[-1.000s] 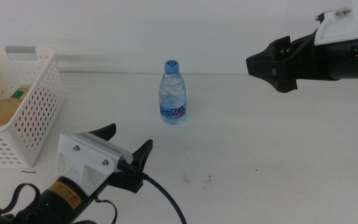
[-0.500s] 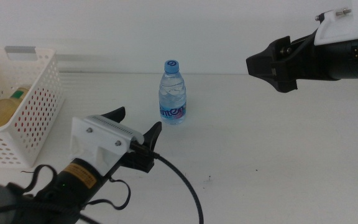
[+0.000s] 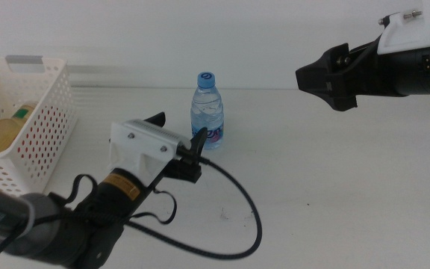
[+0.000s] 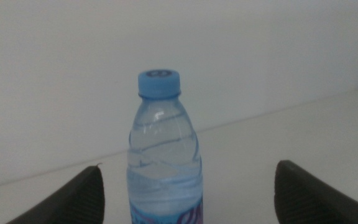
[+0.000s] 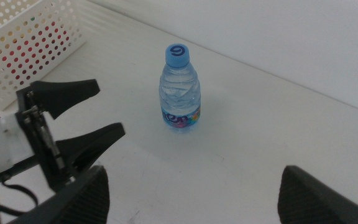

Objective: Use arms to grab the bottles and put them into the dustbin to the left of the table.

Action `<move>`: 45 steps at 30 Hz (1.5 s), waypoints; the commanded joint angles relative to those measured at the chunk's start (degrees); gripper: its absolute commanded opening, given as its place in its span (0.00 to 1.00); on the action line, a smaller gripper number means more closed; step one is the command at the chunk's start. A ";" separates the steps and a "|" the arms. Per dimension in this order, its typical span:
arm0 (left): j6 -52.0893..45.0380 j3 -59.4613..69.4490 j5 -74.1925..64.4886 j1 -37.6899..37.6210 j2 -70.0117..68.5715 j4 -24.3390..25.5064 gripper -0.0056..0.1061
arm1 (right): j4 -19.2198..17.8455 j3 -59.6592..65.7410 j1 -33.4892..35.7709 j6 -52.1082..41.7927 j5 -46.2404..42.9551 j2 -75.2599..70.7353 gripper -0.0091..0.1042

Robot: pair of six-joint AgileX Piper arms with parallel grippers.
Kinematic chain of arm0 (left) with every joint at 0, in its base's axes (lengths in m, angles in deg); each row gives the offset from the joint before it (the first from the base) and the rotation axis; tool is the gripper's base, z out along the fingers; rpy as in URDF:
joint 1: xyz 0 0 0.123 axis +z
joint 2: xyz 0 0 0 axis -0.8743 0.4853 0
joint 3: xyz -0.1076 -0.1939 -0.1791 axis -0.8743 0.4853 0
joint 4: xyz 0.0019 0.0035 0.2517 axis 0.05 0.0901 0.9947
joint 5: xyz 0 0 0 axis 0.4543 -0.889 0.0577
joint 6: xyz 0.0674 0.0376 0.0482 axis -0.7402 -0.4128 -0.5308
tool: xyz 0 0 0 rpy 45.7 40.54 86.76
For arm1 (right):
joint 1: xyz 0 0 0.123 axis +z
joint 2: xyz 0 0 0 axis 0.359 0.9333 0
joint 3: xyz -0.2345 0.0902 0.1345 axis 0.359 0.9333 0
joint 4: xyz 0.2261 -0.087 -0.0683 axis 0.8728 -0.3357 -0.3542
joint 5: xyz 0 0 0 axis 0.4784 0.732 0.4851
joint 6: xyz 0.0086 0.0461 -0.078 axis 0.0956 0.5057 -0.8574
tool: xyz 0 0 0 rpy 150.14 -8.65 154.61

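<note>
The small clear plastic water bottle with a blue cap (image 3: 208, 112) stands upright just ahead of the left gripper (image 3: 176, 128), centred between its spread jaws. Thin walls would likely dent and slip, so the labelled lower body is best clasped. The right gripper (image 3: 321, 77) hangs well apart, jaws spread, empty.

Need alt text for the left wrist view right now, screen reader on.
A clear water bottle with a blue cap stands upright on the white table, centred between the open left end effector jaws, which rise dark from the lower corners without touching it. Behind is a plain pale wall.
</note>
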 commanded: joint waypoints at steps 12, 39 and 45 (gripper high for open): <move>3.57 -10.17 -0.53 1.54 8.10 2.57 0.89 | -0.22 -0.50 -0.35 -0.57 -0.43 -0.13 0.90; 6.34 -29.10 -1.90 2.37 25.08 3.09 0.89 | -0.22 -0.50 -0.35 -0.57 -0.43 -0.13 0.90; 6.34 -33.07 -3.96 2.79 27.13 3.35 0.89 | -0.22 -0.50 -0.35 -0.57 -0.43 -0.13 0.90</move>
